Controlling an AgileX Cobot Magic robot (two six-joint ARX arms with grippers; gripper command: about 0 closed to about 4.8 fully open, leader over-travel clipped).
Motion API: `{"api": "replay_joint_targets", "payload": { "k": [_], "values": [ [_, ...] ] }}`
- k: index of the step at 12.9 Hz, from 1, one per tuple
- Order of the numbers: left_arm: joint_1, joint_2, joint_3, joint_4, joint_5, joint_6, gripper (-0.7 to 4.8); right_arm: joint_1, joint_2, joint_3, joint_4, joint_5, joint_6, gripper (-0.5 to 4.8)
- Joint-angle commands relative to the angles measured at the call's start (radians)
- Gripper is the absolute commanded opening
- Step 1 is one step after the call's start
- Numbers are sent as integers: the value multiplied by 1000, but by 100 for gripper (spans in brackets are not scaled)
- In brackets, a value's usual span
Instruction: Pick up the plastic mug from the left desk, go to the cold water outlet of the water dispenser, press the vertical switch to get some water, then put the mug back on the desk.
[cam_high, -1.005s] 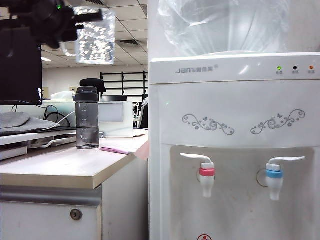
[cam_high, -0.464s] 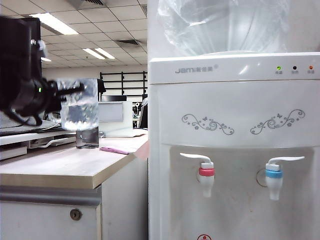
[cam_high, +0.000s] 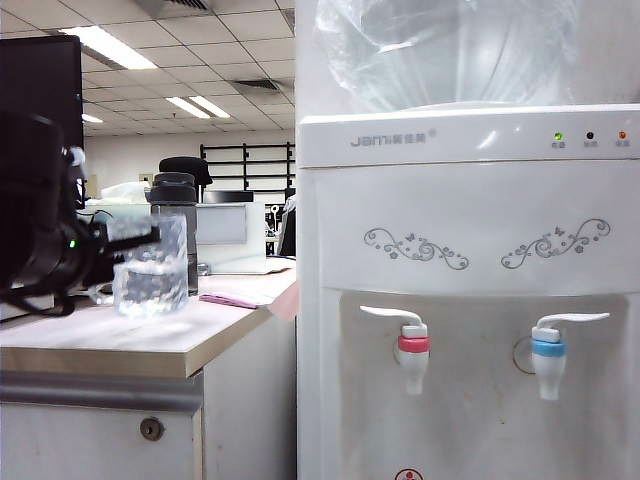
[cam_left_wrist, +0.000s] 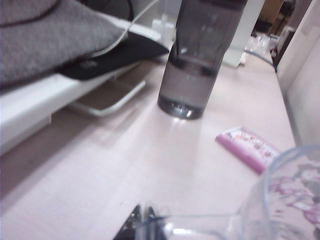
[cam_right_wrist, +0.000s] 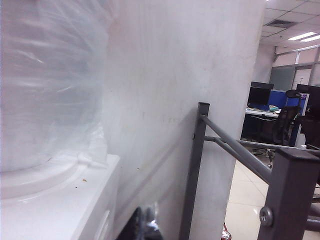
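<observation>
Beige desk (cam_high: 120, 340) beside "Jam" dispenser (cam_high: 470, 300); left fingers (cam_left_wrist: 142, 220) clamping mug (cam_high: 150, 265), right fingers (cam_right_wrist: 145, 225) closed.

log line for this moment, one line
left gripper: shut on plastic mug, at left desk | mug: holds water | right gripper: beside water dispenser, holds nothing

left gripper (cam_left_wrist: 145, 220) shut on plastic mug (cam_left_wrist: 280, 200) handle, above left desk (cam_left_wrist: 125, 165); grey bottle (cam_left_wrist: 197, 60) and pink packet (cam_left_wrist: 247, 148) beyond.
</observation>
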Motion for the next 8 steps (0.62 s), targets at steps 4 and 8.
{"api": "replay_joint_targets", "payload": {
  "k": [4, 8],
  "values": [
    [27, 108, 2, 146, 45, -54, -5, 1, 0, 3, -39, 0, -2, 0],
    [27, 108, 2, 143, 45, -53, -5, 1, 0, 3, -42, 0, -2, -1]
  ]
}}
